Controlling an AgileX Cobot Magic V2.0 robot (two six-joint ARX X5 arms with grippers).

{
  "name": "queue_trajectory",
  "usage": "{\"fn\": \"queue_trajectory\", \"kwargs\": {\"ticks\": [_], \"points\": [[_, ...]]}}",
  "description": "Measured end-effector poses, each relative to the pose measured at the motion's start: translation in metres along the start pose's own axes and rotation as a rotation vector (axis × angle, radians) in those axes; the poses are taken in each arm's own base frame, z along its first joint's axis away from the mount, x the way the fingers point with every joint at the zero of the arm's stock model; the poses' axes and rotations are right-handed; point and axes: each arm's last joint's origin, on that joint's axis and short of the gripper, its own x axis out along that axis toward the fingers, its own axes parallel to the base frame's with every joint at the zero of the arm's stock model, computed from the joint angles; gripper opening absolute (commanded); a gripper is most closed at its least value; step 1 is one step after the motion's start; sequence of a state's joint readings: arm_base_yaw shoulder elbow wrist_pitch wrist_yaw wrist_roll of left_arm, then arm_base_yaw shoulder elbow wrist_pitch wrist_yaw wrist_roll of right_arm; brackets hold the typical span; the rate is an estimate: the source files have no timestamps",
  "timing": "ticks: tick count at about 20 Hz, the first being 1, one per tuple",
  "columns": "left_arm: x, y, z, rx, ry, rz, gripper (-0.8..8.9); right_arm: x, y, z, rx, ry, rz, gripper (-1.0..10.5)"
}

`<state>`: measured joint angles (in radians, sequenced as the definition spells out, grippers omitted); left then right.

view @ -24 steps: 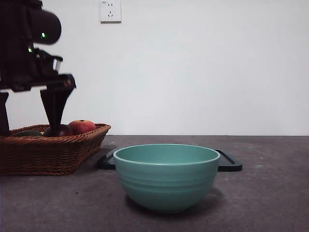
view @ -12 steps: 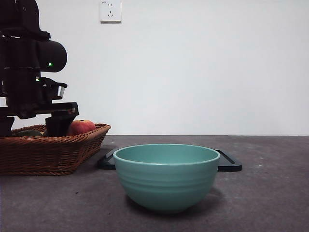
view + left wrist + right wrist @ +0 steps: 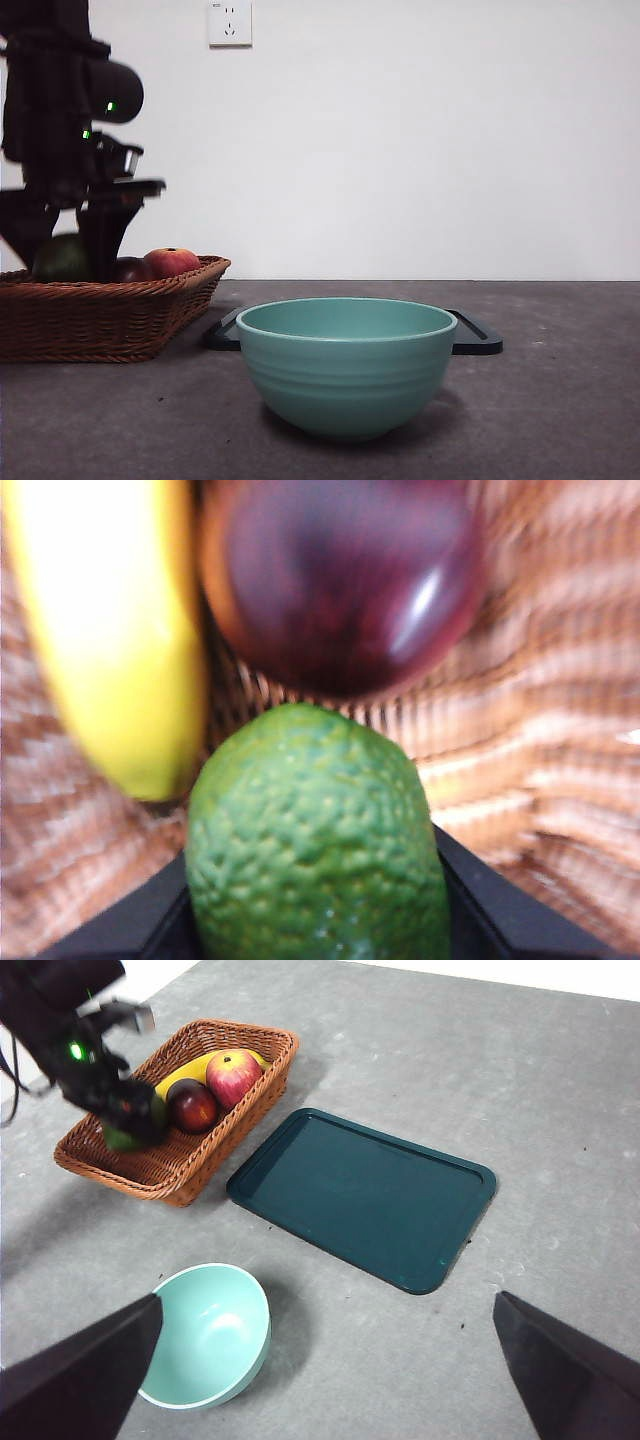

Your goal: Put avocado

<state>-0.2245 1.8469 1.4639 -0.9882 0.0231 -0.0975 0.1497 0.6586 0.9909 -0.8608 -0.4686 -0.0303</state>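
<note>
Front view: left gripper [image 3: 62, 255] is over the wicker basket [image 3: 110, 315] at the left of the worktop [image 3: 560, 400], with the avocado [image 3: 62, 258] between its fingers, raised to the basket rim. A dark maroon fruit [image 3: 130, 268] and a red-orange fruit [image 3: 172, 262] show above the rim beside it. The teal bowl [image 3: 346, 365] stands in the foreground, apart from the basket; the dark tray [image 3: 478, 340] lies behind the bowl.

Left wrist view: fingers pinch the avocado [image 3: 318, 840] on both sides. Maroon fruit [image 3: 335, 580] and a banana [image 3: 110, 630] lie on the basket weave beyond it. Picture is blurred.

Right wrist view: right gripper [image 3: 330, 1380] waits high above the worktop, fingers spread wide, holding nothing. The left gripper [image 3: 125, 1125] and avocado [image 3: 122, 1140] are over the basket's near end. Tray [image 3: 365, 1195] and bowl [image 3: 205, 1335] are both empty.

Progress, by judgement: grasp made and lift begun; carrying and setting down remain. The task names no destination; tray or bowl both seem possible.
</note>
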Motion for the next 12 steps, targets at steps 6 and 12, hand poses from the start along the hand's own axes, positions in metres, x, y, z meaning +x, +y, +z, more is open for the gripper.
{"fn": "queue_trajectory", "kwargs": {"ticks": [6, 12], "points": [[-0.057, -0.026, -0.013, 0.078, -0.099, -0.029, 1.18, 0.0, 0.0, 0.0, 0.0, 0.0, 0.0, 6.5], [-0.113, -0.072, -0.055, 0.227, -0.171, -0.149, 1.18, 0.0, 0.0, 0.0, 0.0, 0.0, 0.0, 6.5]]}}
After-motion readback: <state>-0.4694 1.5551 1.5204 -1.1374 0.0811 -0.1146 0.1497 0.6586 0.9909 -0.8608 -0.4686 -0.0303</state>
